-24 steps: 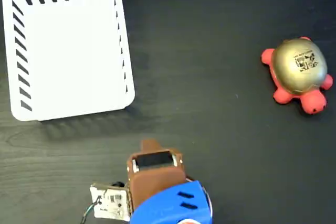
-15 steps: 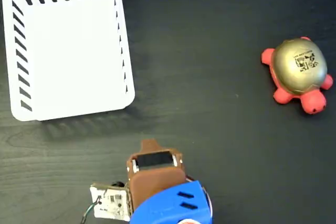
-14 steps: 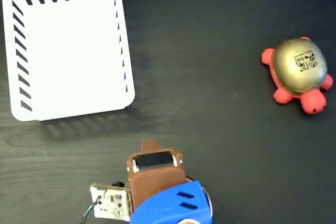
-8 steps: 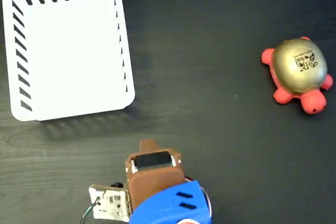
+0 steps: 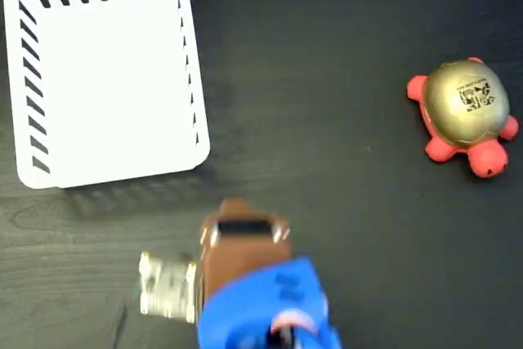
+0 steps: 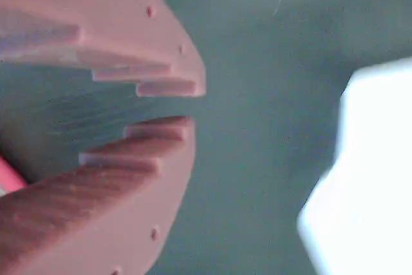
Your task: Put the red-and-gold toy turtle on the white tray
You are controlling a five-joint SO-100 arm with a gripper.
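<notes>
The gripper [image 6: 192,104] hangs over bare dark table [image 5: 327,79] with its jaws nearly together, a thin gap between them and nothing held. The red-and-gold toy turtle [image 5: 462,116] sits well apart at the right of the fixed view, and the white tray [image 5: 98,71] at upper left is empty. The shiny domed shell (squishy, I'd guess) could slip from a pinch taken too high.

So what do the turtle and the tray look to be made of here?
The red-and-gold toy turtle: probably soft foam or rubber, matte coral body, shell with a metallic gold sheen. The white tray: likely rigid moulded plastic, going by its smooth surface, rounded corners and cleanly cut slots.
</notes>
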